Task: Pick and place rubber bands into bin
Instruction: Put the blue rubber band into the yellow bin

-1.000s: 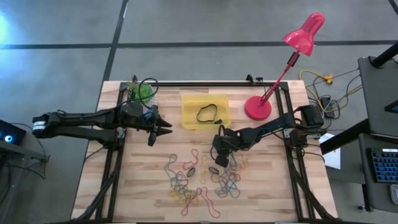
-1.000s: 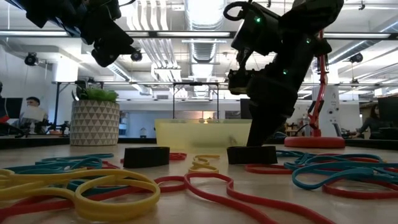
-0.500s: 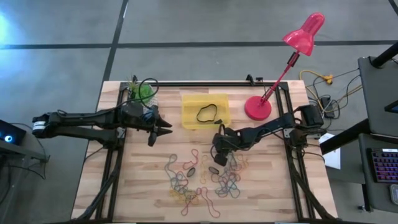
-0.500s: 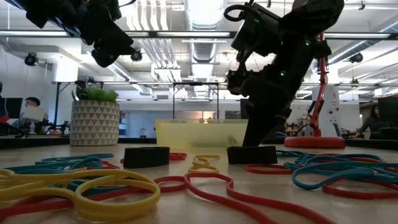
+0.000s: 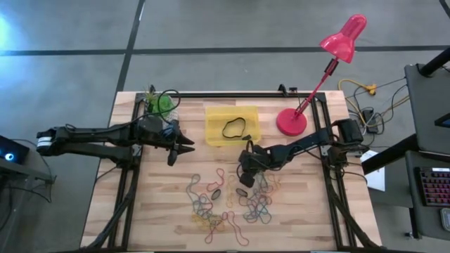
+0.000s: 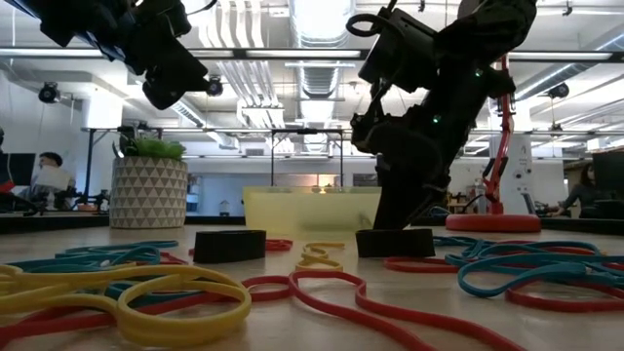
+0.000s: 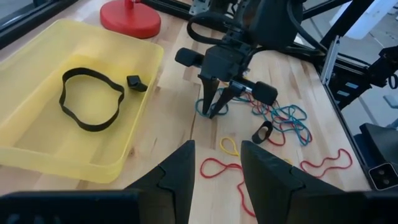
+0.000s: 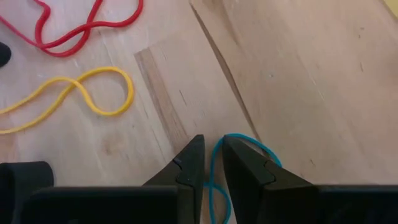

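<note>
Left gripper, fingers spread and empty, hovers near the table's left edge. Mid-table, right gripper pinches a blue rubber band. Next: lift and carry it to the bin by the far edge.

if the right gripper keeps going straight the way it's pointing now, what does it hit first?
Most likely the bare wooden table. The right gripper points steeply down at it, fingers nearly shut around a teal rubber band. That band's loop lies just past the tips, so it would be dragged along or pinned first; depth there is unclear.
</note>
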Action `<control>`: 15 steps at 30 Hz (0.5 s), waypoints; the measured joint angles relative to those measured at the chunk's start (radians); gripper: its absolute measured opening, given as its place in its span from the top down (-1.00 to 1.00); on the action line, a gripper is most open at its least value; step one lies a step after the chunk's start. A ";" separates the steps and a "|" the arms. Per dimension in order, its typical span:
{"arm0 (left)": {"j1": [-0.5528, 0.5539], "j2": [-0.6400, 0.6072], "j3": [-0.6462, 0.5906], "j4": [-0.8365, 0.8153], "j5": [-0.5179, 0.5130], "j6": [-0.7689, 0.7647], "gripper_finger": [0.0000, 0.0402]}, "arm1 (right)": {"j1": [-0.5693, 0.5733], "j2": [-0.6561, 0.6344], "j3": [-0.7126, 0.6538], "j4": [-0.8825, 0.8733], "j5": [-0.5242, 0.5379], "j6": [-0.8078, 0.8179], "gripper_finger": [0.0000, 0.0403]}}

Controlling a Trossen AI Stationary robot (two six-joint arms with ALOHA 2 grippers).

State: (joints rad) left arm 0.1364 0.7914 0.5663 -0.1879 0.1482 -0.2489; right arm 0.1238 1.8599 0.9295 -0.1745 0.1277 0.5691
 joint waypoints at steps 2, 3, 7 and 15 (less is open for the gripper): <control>0.000 0.000 0.000 0.000 -0.001 -0.001 0.43 | -0.001 0.000 0.000 -0.009 0.000 -0.002 0.83; 0.000 0.000 0.000 0.001 -0.001 -0.001 0.43 | -0.001 0.000 0.001 -0.013 0.000 -0.010 0.87; 0.000 0.000 0.000 0.001 -0.002 -0.003 0.43 | -0.002 -0.004 0.000 -0.021 -0.005 -0.038 0.95; 0.000 0.000 0.001 0.019 -0.004 -0.006 0.43 | -0.002 -0.068 -0.009 -0.069 -0.013 -0.042 0.96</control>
State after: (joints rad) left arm 0.1364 0.7914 0.5671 -0.1693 0.1440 -0.2554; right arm 0.1219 1.7915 0.9204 -0.2438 0.1145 0.5266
